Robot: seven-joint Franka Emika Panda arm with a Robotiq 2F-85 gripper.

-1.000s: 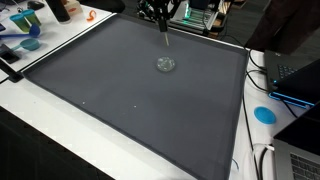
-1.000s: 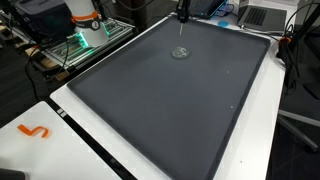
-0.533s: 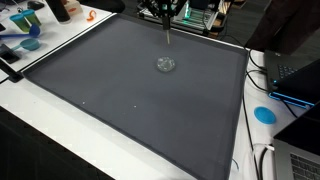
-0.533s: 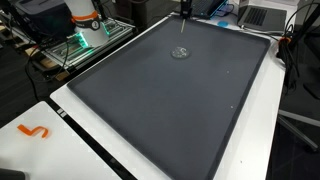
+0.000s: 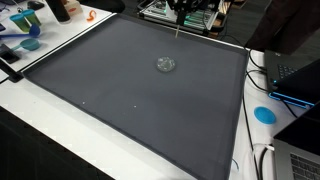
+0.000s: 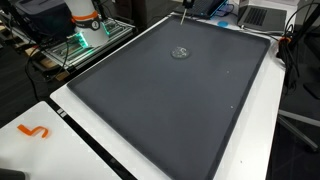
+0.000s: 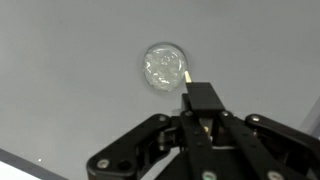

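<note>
Wrist view alone: you see your pincer (image 7: 204, 104) from behind. The thin stick (image 7: 187, 78) pokes out past its tips, and the stick's pale end lines up with the rim of the clear round dish (image 7: 165, 68). Whether the two meet cannot be told from here.

Exterior views alone: they give you the height. The thin stick (image 5: 178, 30) hangs in the air over the far edge of the grey mat (image 5: 130, 100), apart from the clear round dish (image 5: 165, 64). In an exterior view you also get the blue disc (image 5: 264, 114) on the white surface (image 5: 40, 120), beyond the mat's side edge. In an exterior view an orange hook shape (image 6: 35, 131) lies at a near corner of the surface.

Pincer: your fingers are partly open and clamp the upper end of the thin stick. Nothing else touches them.

Stick's axis: its long axis is close to upright, with the free tip down toward the mat and the gripped end up.

Dish: it sits flat on the grey mat, nearer the far edge than the near one and about midway between the side edges.
</note>
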